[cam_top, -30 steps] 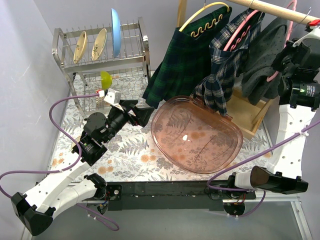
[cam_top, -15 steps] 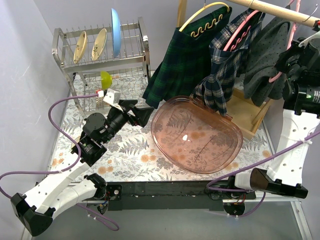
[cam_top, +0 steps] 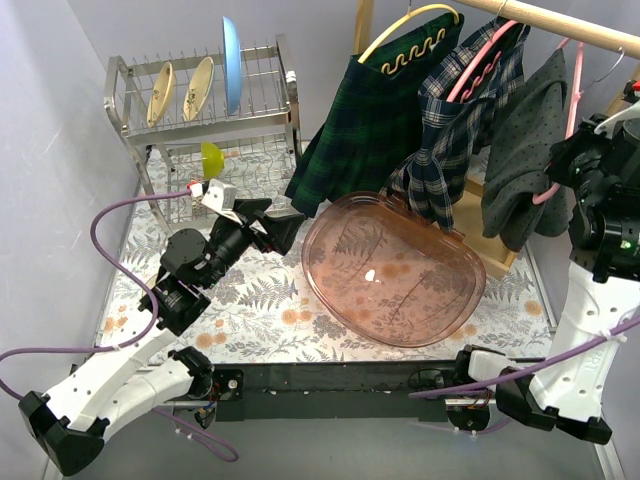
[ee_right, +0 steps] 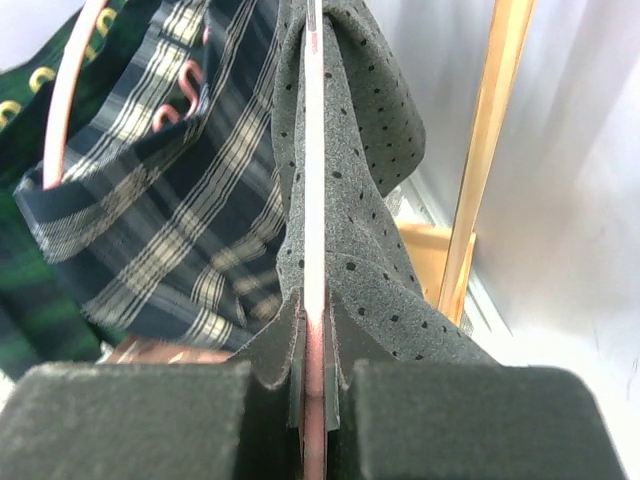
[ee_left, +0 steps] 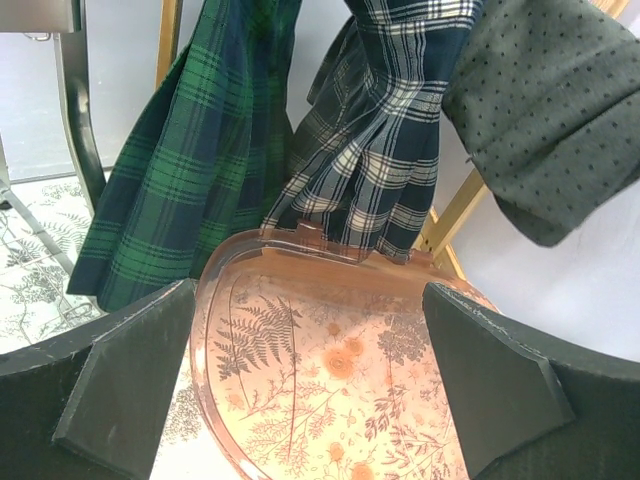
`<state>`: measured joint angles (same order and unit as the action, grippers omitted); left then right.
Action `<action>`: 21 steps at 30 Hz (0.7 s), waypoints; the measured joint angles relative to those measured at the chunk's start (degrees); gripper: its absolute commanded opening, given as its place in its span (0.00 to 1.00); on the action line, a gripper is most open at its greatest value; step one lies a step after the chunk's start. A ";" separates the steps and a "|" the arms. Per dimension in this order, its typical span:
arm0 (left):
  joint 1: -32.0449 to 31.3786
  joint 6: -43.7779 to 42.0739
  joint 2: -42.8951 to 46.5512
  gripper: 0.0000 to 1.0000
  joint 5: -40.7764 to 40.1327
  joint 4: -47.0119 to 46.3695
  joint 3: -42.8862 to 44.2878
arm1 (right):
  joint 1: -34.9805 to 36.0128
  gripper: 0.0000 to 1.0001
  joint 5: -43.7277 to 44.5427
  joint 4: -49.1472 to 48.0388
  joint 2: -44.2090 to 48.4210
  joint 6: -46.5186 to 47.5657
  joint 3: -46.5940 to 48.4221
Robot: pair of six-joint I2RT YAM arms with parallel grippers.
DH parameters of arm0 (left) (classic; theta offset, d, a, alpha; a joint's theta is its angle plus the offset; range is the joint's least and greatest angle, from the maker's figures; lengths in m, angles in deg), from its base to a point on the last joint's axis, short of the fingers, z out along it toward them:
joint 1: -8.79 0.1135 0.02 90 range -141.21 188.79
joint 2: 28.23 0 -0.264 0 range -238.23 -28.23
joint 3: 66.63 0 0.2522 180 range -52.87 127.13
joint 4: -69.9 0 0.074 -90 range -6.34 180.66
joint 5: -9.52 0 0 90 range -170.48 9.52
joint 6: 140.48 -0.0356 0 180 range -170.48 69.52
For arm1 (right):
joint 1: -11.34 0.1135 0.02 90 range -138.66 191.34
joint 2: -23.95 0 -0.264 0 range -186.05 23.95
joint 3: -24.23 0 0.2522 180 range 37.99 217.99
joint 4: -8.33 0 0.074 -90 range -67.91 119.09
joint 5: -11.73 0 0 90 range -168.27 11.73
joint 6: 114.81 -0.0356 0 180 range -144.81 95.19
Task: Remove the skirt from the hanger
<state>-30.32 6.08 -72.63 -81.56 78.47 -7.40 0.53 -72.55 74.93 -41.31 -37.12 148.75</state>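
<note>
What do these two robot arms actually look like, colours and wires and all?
Both have white shells dotted with small holes, joined by chunky black round joints. The left arm and the right arm each trail a thin purple cable. Each ends in a black tool with two blocky fingers: the left tool and the right tool.

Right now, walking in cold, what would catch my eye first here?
Two skirts hang from a wooden rod at the back right: a green tartan skirt and a navy plaid skirt, with a grey dotted skirt held off the rod beside them. The right pincer is shut on the pink hanger of the grey one. In the middle lies a big see-through pink tray.
</note>
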 measured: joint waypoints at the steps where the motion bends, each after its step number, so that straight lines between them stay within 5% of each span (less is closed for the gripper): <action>1: 0.00 -0.02 0.09 0.98 0.00 -0.02 0.00 | 0.00 0.01 -0.42 0.76 0.52 0.00 -0.04; 14: 0.00 -0.44 2.10 0.98 0.31 -1.31 -0.55 | 0.00 0.01 -8.41 5.79 11.13 -4.72 2.05; 21: 0.00 -1.01 1.66 0.98 0.48 -1.31 -0.57 | 0.00 0.01 -14.49 0.37 12.44 -8.55 8.76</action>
<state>-30.32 5.07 -70.97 -81.08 77.16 -7.97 0.53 -87.04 75.30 -28.87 -45.67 157.51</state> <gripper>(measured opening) 0.982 0.078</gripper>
